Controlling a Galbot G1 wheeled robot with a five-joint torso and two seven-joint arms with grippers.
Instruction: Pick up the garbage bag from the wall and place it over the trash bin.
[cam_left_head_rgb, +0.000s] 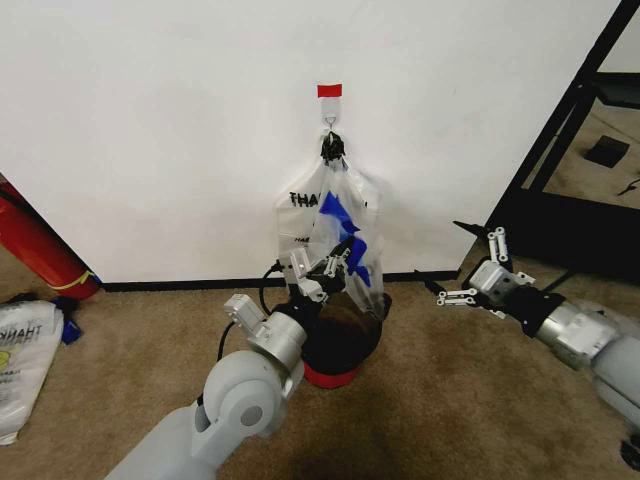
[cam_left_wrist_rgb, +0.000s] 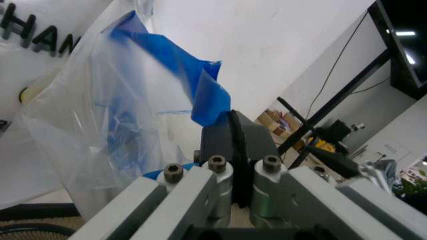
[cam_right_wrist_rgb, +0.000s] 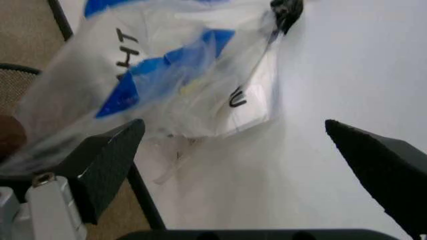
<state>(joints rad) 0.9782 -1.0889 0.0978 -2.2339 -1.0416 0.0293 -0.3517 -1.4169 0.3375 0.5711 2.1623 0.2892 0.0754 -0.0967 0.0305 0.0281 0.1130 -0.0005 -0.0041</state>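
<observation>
The garbage bag (cam_left_head_rgb: 335, 205) hangs on the white wall (cam_left_head_rgb: 150, 120) from a metal hook (cam_left_head_rgb: 330, 122) under a red tape square (cam_left_head_rgb: 329, 90). It is a translucent bag with black print and a blue piece inside. My left gripper (cam_left_head_rgb: 338, 260) is at the bag's lower front and is shut on the plastic. In the left wrist view the blue piece (cam_left_wrist_rgb: 193, 85) comes out from between the closed fingers (cam_left_wrist_rgb: 220, 145). Directly below stands the trash bin (cam_left_head_rgb: 345, 345), black mesh with a red base, partly hidden by my left arm. My right gripper (cam_left_head_rgb: 468, 268) hovers open to the right of the bag (cam_right_wrist_rgb: 167, 85).
A long red cylinder (cam_left_head_rgb: 35, 245) leans at the far left. Another printed bag (cam_left_head_rgb: 25, 350) lies on the carpet below it. A black metal frame (cam_left_head_rgb: 560, 150) stands close behind my right arm. A black baseboard (cam_left_head_rgb: 190, 284) runs along the wall.
</observation>
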